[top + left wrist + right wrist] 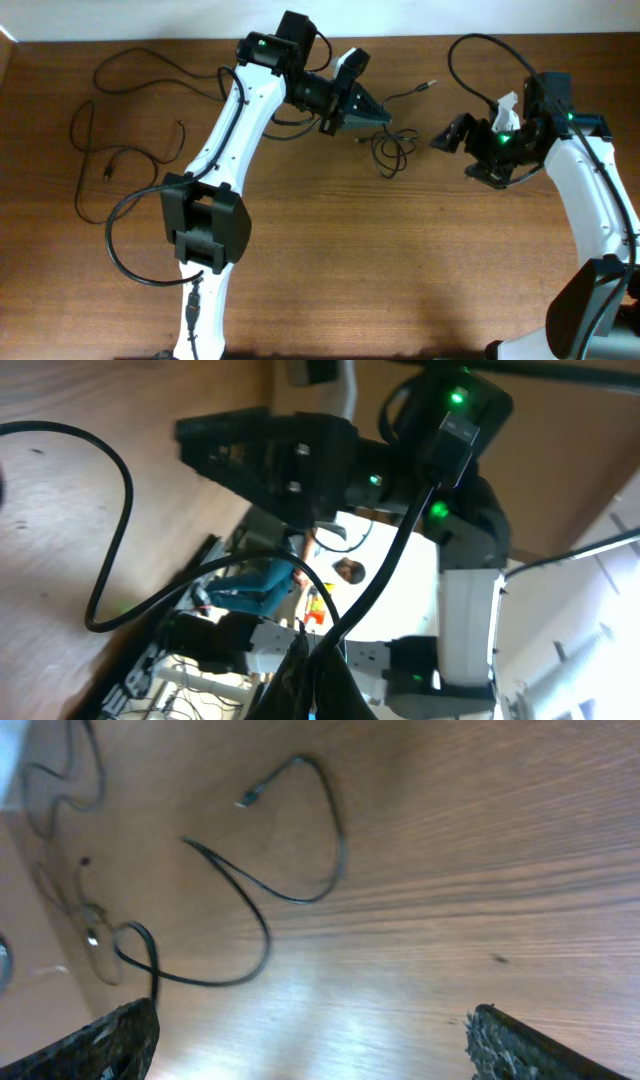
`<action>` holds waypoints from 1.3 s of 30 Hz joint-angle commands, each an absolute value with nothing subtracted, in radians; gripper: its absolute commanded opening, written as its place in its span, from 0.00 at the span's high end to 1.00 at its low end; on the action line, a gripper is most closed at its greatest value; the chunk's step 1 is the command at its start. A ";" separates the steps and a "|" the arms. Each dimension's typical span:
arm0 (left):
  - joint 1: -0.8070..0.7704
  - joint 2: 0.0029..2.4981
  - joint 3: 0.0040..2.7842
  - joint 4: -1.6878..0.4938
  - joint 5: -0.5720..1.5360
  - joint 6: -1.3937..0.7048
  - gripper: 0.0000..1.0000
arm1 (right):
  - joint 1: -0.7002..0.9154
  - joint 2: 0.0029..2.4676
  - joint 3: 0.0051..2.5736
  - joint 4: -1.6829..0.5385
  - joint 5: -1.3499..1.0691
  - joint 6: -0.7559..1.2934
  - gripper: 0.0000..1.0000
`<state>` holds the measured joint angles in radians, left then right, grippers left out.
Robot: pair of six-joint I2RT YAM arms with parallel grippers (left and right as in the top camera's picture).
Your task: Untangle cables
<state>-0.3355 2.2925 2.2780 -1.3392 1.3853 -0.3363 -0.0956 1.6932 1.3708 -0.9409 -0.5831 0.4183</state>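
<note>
Cables (393, 150) bunched beside left fingers (368, 106); loose cord (77, 165) well apart.

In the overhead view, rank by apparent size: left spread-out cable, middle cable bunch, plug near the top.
Largest: left spread-out cable
Then: middle cable bunch
Smallest: plug near the top
No two look alike in size.

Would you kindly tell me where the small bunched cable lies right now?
In the overhead view, the bunched cable lies slightly right of centre, close by the left tool, between it and the right tool.
</note>
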 commanded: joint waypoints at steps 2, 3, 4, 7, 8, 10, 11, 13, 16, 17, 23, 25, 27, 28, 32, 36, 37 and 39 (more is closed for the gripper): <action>-0.370 2.264 2.286 -1.340 1.490 -0.294 1.00 | -0.082 1.684 1.373 -0.882 -0.629 0.621 0.01; -0.374 2.264 2.286 -1.330 1.490 -0.294 1.00 | -0.081 1.684 1.373 -0.867 -0.629 0.658 0.01; -0.375 2.264 2.286 -1.321 1.494 -0.294 1.00 | -0.079 1.685 1.373 -0.852 -0.630 0.672 0.01; -0.375 2.264 2.286 -1.320 1.574 -0.302 1.00 | -0.054 1.693 1.373 -0.821 -0.648 0.750 0.01; -0.375 2.263 2.286 -1.320 1.574 -0.302 1.00 | -0.039 1.695 1.373 -0.816 -0.647 0.761 0.01; -0.375 2.262 2.286 -1.318 1.574 -0.302 1.00 | -0.009 1.696 1.373 -0.797 -0.647 0.768 0.03; -0.375 2.262 2.286 -1.318 1.574 -0.302 1.00 | 0.010 1.696 1.373 -0.787 -0.647 0.786 0.09; -0.375 2.262 2.286 -1.319 1.574 -0.302 1.00 | 0.038 1.696 1.373 -0.776 -0.642 0.825 0.18; -0.375 2.262 2.286 -1.319 1.574 -0.302 1.00 | 0.067 1.703 1.373 -0.769 -0.635 0.829 0.30; -0.375 2.261 2.286 -1.319 1.574 -0.302 1.00 | 0.073 1.709 1.373 -0.765 -0.632 0.829 0.35; -0.371 2.257 2.286 -1.319 1.574 -0.301 1.00 | 0.078 1.717 1.373 -0.767 -0.607 0.823 0.96; -0.350 2.257 2.286 -1.319 1.563 -0.297 1.00 | 0.078 1.716 1.373 -0.767 -0.590 0.817 0.96; -0.323 2.257 2.286 -1.319 1.491 -0.297 1.00 | 0.078 1.702 1.373 -0.767 -0.590 0.772 0.96; -0.313 2.257 2.286 -1.319 1.439 -0.297 1.00 | 0.077 1.686 1.374 -0.766 -0.589 0.754 0.96; -0.234 2.257 2.286 -1.404 1.022 -0.297 0.94 | 0.070 1.567 1.402 -0.773 -0.477 0.653 0.96; -0.207 2.257 2.286 -1.498 0.576 -0.297 0.53 | 0.072 1.406 1.442 -0.796 -0.379 0.570 0.96; -0.212 2.257 2.286 -1.510 0.500 -0.297 0.45 | 0.072 1.370 1.441 -0.789 -0.380 0.552 0.96; -0.221 2.257 2.286 -1.511 0.441 -0.297 0.28 | 0.072 1.327 1.442 -0.773 -0.394 0.523 0.96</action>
